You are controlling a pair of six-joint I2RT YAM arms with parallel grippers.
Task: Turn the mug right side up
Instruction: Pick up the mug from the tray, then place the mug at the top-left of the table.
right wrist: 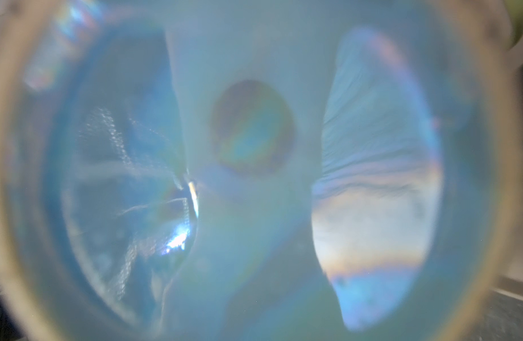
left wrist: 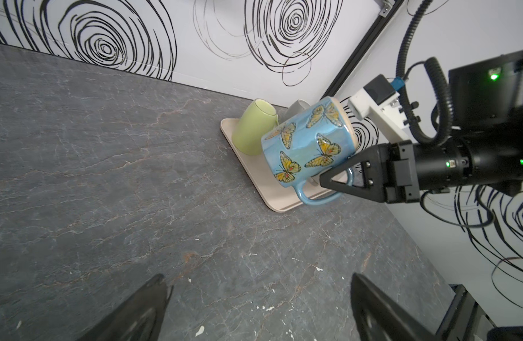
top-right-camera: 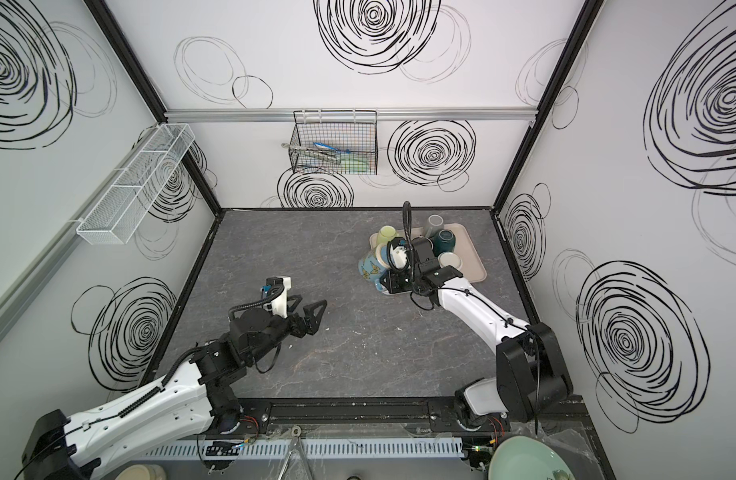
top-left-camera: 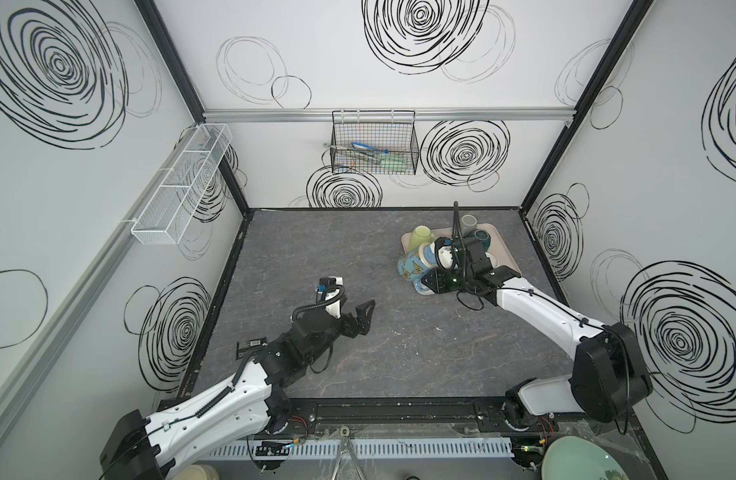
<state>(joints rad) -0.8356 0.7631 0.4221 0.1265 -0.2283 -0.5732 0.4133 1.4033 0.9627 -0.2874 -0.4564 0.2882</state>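
Pinching tilted mug at tray edge, right pincer, left pincer spread above open tabletop.

White-shelled arms, black joints, ribbed cables

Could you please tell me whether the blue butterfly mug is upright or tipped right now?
Tipped: the mug leans sideways, its rim facing the right gripper, which is shut on its handle.

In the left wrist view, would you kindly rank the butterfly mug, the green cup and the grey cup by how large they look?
1. butterfly mug: largest, though it is nearest the camera.
2. green cup.
3. grey cup: smallest as seen, but mostly hidden behind the mug, so its true size is unsure.
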